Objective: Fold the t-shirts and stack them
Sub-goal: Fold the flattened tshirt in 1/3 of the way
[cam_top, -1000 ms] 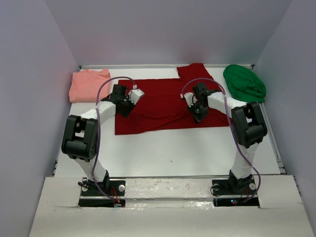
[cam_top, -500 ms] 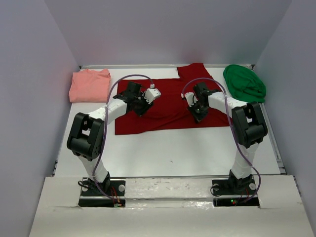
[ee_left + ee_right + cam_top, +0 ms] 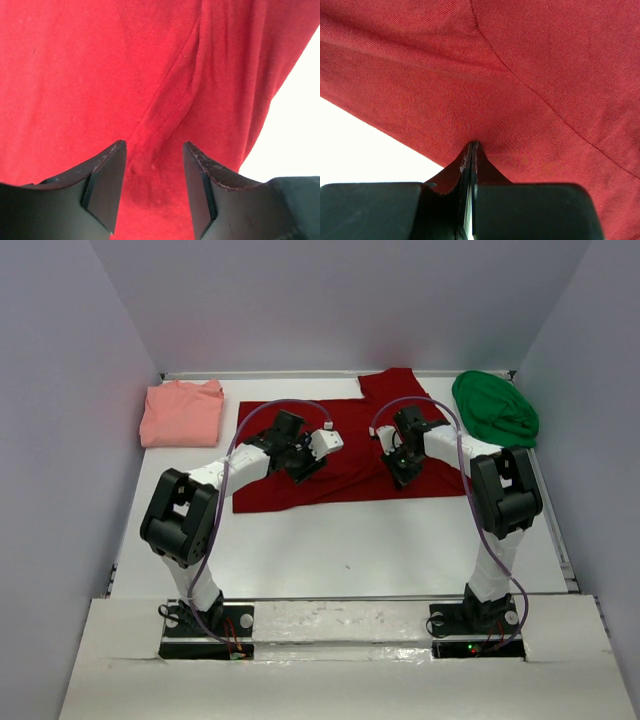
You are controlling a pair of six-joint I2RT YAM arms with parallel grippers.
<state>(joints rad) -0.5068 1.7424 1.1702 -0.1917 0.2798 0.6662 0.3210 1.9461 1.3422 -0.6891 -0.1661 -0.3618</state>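
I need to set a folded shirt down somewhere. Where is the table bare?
The widest bare table lies nearer than the dark red shirt. A smaller patch sits left of it, just nearer than the pink shirt. The far side is crowded: pink, red and green shirt nearly span it.

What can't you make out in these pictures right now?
Right wrist view: the shut right pincer hides whether it pinches the dark red shirt.
Left wrist view: frame edges cut the shirt off; the open left pincer blocks the cloth below.
Top view: the green shirt is bunched, sleeves hidden in its own folds.
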